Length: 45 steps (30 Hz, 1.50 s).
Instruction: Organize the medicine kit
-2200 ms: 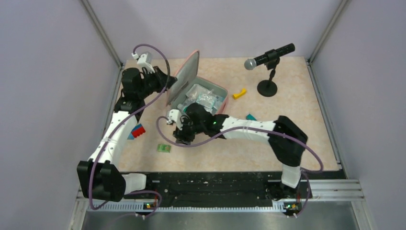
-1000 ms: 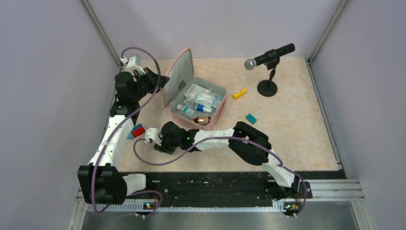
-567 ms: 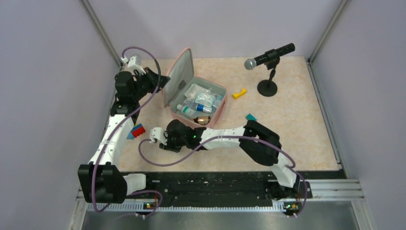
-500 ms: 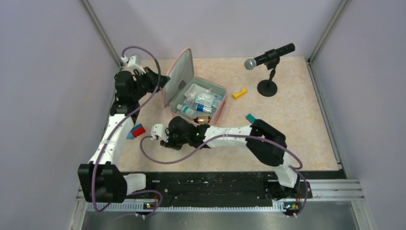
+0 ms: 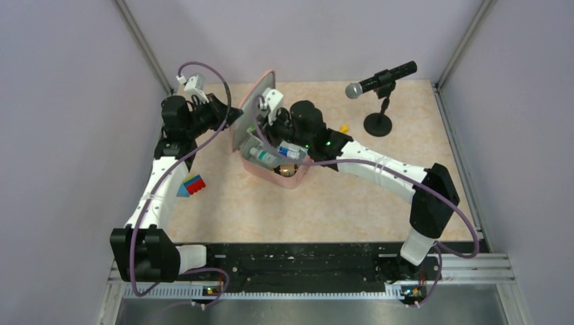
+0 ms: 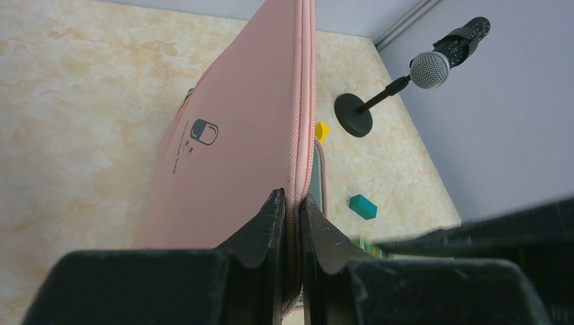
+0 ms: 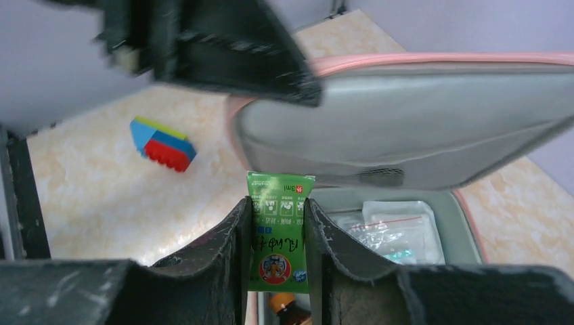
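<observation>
Toward the far left of the surface (image 5: 338,203) stands one medicine kit (image 5: 269,174), open, with its lid (image 6: 230,156) upright. The left end effector (image 6: 292,203) is nearly closed, pinching the lid's edge. The right end effector (image 7: 277,203) is partly closed on one green sachet (image 7: 279,237), held over the open kit. Also shown are one microphone (image 5: 379,80), one yellow block (image 5: 344,127), one teal block (image 6: 363,206) and one multicoloured block (image 5: 193,185). Only the left wrist view shows the pill logo (image 6: 203,131) and the teal block. Only the right wrist view shows the sachet clearly.

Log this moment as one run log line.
left tool: clamps lid of open medicine kit | right tool: holds green sachet over it
</observation>
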Motion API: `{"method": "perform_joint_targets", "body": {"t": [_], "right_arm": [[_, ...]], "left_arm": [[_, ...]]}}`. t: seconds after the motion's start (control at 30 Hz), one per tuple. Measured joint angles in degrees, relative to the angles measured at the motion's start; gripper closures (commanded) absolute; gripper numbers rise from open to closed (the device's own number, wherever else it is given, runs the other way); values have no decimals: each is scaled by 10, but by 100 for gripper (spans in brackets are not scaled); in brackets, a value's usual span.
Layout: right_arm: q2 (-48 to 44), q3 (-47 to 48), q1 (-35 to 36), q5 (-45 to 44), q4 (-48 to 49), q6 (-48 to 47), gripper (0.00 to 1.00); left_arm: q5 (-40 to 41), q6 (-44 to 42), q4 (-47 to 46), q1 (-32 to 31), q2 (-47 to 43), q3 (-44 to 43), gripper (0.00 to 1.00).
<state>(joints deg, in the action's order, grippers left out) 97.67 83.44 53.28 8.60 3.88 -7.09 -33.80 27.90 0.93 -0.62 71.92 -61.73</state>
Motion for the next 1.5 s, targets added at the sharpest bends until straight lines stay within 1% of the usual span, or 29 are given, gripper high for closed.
{"method": "perform_joint_targets", "body": {"t": [0.13,0.2,0.3,0.4,0.53,0.63,0.83,1.0,1.3,1.4,1.5], "right_arm": [[27,52,-44,-13,-10,84,70],[43,77,-64,-12,-16,141,70],[45,80,-85,-3,-32,210,70],[45,81,-100,23,-51,262,70],[49,81,-114,90,-73,320,70],[55,80,-122,136,-83,355,70],[66,73,-136,183,-82,414,69],[80,73,-144,197,-84,461,68],[119,70,-160,202,-85,572,69],[119,64,-160,209,-74,581,73],[119,62,-161,230,-51,553,74]], "left_arm": [[-7,3,4,0,1,-2,100],[-9,3,4,0,1,-2,100],[-14,3,4,0,2,-2,100],[-21,5,4,-2,2,-1,100],[-26,-6,7,-10,2,1,100],[-12,-29,20,-26,-7,3,100],[6,-85,54,-49,-21,5,100],[6,-123,78,-53,-31,5,100],[6,-193,122,-57,-52,5,100],[6,-208,130,-60,-53,5,100],[7,-214,132,-62,-53,5,100]]}}
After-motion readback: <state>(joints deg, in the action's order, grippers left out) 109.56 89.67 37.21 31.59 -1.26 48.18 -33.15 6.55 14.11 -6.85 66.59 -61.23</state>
